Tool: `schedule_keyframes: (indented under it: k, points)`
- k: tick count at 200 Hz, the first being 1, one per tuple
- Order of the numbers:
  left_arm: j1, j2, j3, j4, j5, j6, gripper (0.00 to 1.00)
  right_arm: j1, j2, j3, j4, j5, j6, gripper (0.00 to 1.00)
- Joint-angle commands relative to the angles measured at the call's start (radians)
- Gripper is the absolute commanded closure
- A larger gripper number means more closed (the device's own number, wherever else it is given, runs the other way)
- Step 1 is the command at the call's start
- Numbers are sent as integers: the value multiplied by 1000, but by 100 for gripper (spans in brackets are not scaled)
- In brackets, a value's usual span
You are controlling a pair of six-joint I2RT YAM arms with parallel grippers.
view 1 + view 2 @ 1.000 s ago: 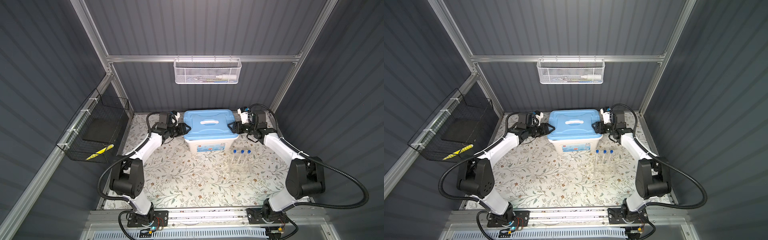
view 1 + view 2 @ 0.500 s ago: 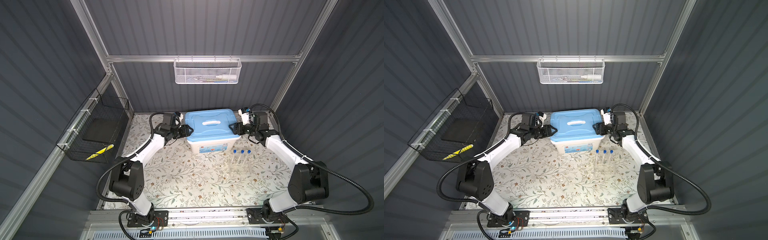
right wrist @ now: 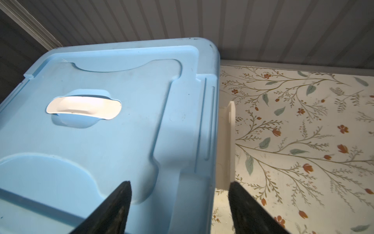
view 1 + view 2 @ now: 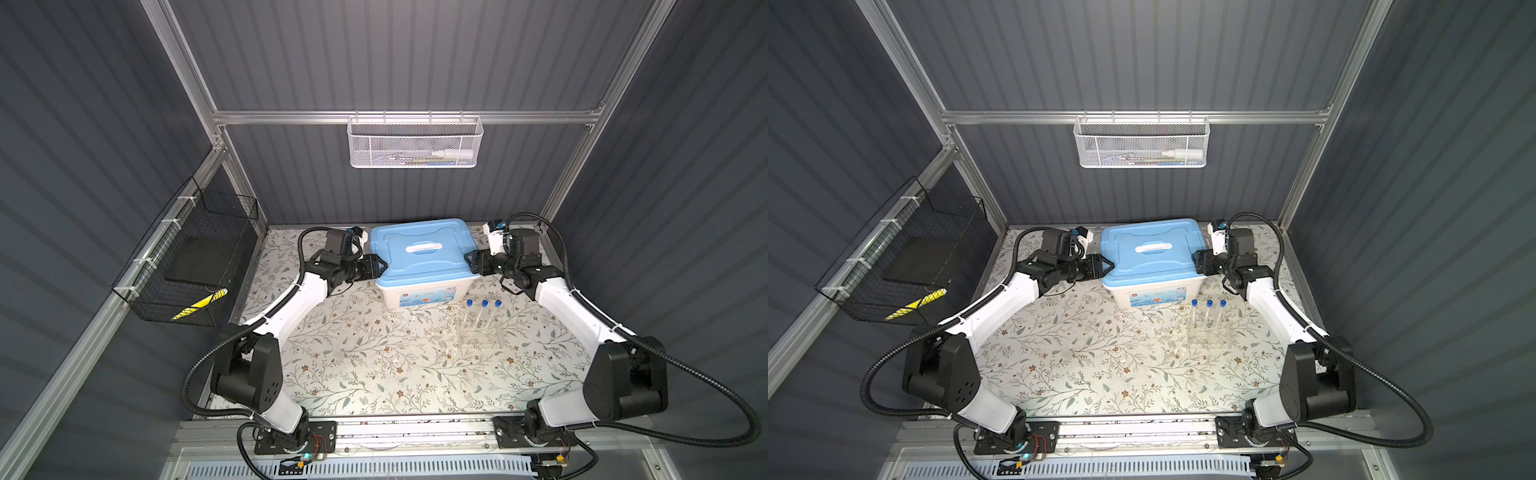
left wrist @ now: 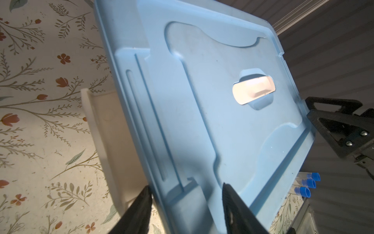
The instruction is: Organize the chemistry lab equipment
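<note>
Presently, step in hand: handling of the lid (image 4: 419, 251) on the bin (image 4: 424, 296).
- lid: blue, white handle, over the white bin at far centre of the table (image 4: 353, 357). It sits slightly askew, with the bin's side latches showing past its edge in both wrist views.
- left gripper (image 4: 380, 266): at the lid's left end, fingers apart and straddling the edge, one above and one below. Whether they pinch it cannot be told.
- right gripper (image 4: 471, 262): at the lid's right end, fingers spread wide, one over the lid and the other clear of its edge. No clamp shows.
- tubes (image 4: 483, 311): three, blue-capped, upright in the clear rack (image 4: 480, 338), just near-right of the bin, untouched.
- other glassware: none in sight on the table.
- judgement: whether the lid is coming off or going on cannot be told. If off, the next move calls for both grippers to close on the ends and rise level together, clear of the tubes. If on, it calls for squaring the lid to the rim before letting go.
</note>
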Motion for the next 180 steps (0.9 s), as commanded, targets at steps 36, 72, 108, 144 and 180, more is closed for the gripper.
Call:
schedule_keyframes:
  k: [36, 72, 108, 144, 180]
  points:
    - [-27, -31, -14, 0, -9, 6, 43, 3, 12, -1, -44, 65, -8, 22]
    - [-31, -51, -38, -9, -9, 2, 43, 1, 20, -9, -42, 65, -3, 22]
    - [-42, -65, -58, -6, -44, -5, 43, 1, 7, -26, -36, 54, 8, 23]
    - [-46, -82, -74, -10, -54, -6, 43, 1, -15, -46, -42, 57, 9, 24]
    - [-49, -96, -94, -7, -53, -19, 43, 1, -33, -61, -53, 59, 11, 24]
